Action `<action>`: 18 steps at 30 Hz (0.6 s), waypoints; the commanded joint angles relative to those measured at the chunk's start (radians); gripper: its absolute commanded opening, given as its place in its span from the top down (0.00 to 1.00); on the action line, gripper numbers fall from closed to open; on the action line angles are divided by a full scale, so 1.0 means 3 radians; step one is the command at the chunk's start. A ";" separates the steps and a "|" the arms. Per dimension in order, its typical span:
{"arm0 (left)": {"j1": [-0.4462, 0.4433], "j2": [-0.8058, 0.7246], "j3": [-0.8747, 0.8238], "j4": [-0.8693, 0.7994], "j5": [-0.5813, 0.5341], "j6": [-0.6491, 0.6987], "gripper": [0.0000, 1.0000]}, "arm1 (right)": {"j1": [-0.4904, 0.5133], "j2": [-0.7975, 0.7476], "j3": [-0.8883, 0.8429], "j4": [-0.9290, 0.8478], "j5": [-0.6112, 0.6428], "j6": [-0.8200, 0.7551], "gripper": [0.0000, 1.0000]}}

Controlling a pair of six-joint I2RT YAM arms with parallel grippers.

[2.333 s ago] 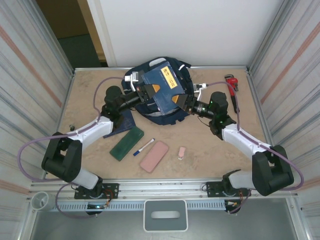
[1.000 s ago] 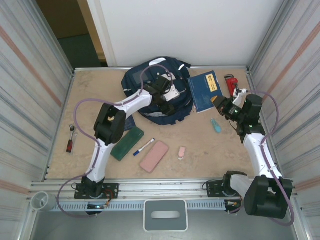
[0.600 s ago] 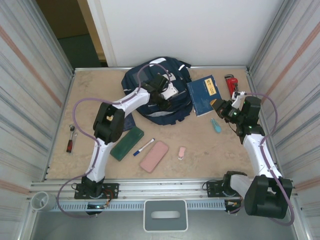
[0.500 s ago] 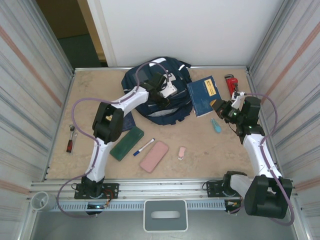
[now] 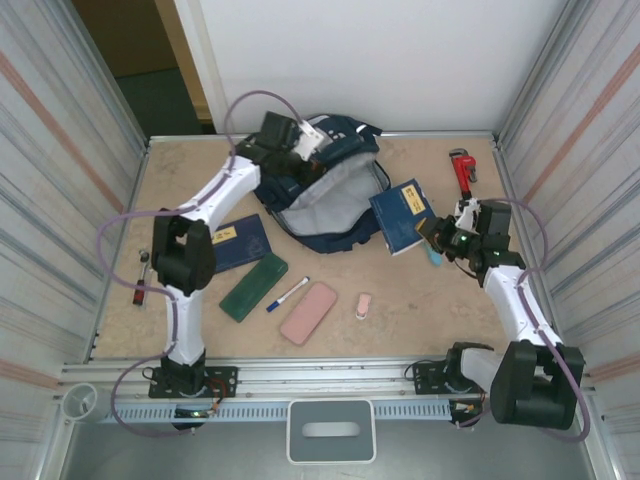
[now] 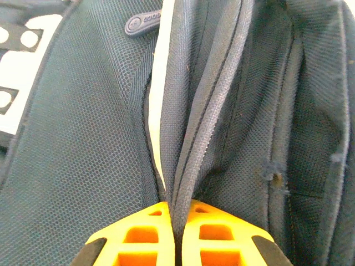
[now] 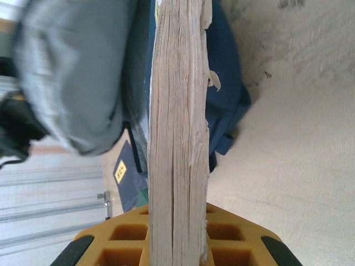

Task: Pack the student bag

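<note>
Wooden table (image 5: 180,180) | bag (image 5: 330,195) at far middle, mouth open | left tool (image 6: 176,219) clamped on its zipper edge | right tool (image 7: 177,233) clamped on book (image 5: 403,212) at the mouth | early stage, I judge: second book (image 5: 232,243), green case (image 5: 254,286), pen (image 5: 288,293), pink case (image 5: 308,312) wait outside

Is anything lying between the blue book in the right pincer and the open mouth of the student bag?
Nothing visible does. The book in the right pincer sits right at the grey-lined opening of the student bag, which the left pincer grips by its edge.
</note>
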 commanded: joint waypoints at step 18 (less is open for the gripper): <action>0.0161 -0.0099 0.0275 0.0354 0.0969 -0.0298 1.00 | 0.1452 0.3230 0.2535 0.1550 0.0614 0.0985 0.89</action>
